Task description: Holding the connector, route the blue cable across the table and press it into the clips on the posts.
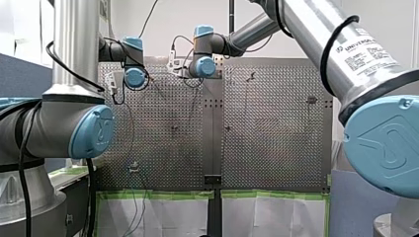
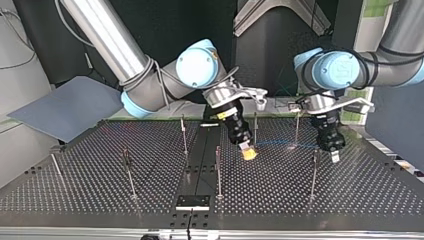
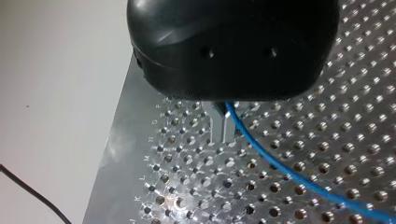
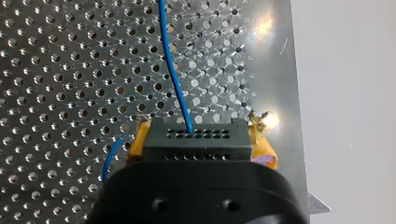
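One connector point(image 4: 196, 140) (black) inside right gripper point(image 4: 200, 128)

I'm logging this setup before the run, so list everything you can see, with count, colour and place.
table: one, grey perforated metal, under everything
posts: seven, thin metal, upright across the table
connector: one, black, between right tool's yellow pads
blue cable: one, blue, from connector to left tool
plate: one, black, table's near edge, top view
board: one, grey-blue, beside table, top view's left
arms: two, silver with blue joints, over the table
right tool: one, yellow pads, shut on connector
left tool: one, black, metal fingers, shut on blue cable
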`<state>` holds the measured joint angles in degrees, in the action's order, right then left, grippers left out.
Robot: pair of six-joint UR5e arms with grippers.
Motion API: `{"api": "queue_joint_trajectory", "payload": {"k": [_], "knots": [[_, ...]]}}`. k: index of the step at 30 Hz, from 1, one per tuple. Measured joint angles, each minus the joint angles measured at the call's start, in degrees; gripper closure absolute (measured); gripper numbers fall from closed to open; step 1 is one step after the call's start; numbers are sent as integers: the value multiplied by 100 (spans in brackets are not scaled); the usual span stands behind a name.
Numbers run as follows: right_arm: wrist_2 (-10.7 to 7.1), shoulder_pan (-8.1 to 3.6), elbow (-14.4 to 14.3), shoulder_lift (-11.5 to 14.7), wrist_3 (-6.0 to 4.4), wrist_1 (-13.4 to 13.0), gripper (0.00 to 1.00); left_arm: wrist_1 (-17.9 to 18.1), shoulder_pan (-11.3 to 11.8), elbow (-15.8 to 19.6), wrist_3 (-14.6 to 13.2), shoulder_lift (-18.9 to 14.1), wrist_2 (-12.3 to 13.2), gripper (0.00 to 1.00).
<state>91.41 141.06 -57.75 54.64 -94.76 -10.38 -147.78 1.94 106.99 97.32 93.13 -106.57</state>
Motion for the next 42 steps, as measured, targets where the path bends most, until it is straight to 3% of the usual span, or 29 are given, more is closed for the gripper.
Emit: {"api": "queue_joint_trajectory", "payload": {"k": [8,23,32,38,39,40,41,42], "knots": [[0,-48,81,-15,0,-3,100,150,133,-160,36,216,275,100],[0,-90,156,-25,0,16,100,372,390,-176,222,268,726,100],[0,-125,263,-25,0,93,100,363,486,-204,267,446,738,100],[0,-127,269,-26,0,132,100,339,525,-194,548,452,699,100],[0,-127,268,-26,0,149,100,329,522,-193,603,452,699,84],[0,-127,268,-26,0,161,100,310,520,-193,677,453,698,84],[0,-127,268,-26,0,174,100,286,520,-192,732,453,700,67],[0,-126,268,-26,0,187,100,251,523,-189,787,453,702,39]]}}
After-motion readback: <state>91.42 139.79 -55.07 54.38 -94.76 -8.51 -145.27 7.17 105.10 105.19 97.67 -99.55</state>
